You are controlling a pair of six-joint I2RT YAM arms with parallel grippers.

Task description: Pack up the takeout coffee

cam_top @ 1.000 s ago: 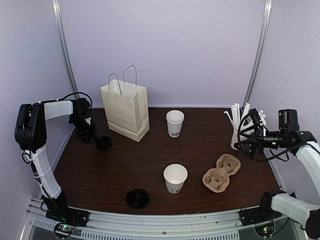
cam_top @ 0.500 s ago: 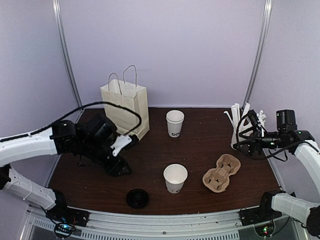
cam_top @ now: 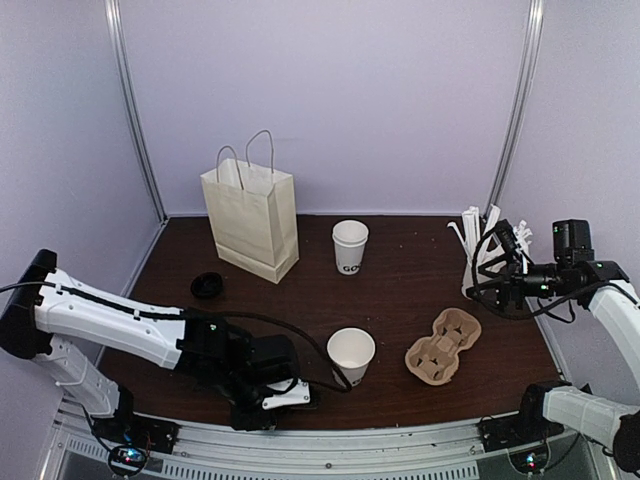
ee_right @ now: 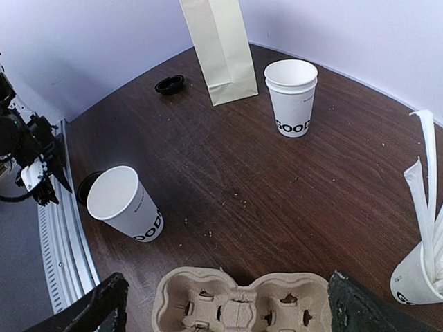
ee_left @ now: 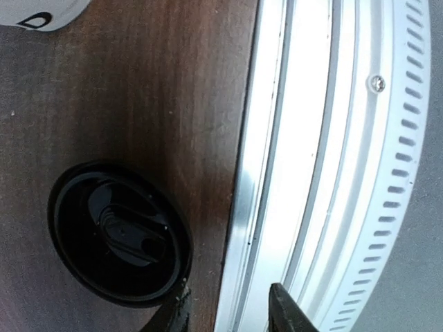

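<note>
Alignment first: left end effector (ee_left: pixel 228 317), part-spread and empty, overhangs the surface (ee_left: pixel 138 104) edge; centre it on the black lid (ee_left: pixel 121 235) before pinching.

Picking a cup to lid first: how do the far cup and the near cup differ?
The far cup shows a doubled rim, like two nested; the near cup shows one. The far cup stands by the paper bag, the near cup by the pulp carrier. Both are white, upright, lidless.

- Cream paper bag (cam_top: pixel 250 218): back left of dark wooden bench (cam_top: pixel 400 290).
- Far white paper cup (cam_top: pixel 350 246): right of it.
- Near white paper cup (cam_top: pixel 351 355): left of brown pulp carrier (cam_top: pixel 443 345).
</note>
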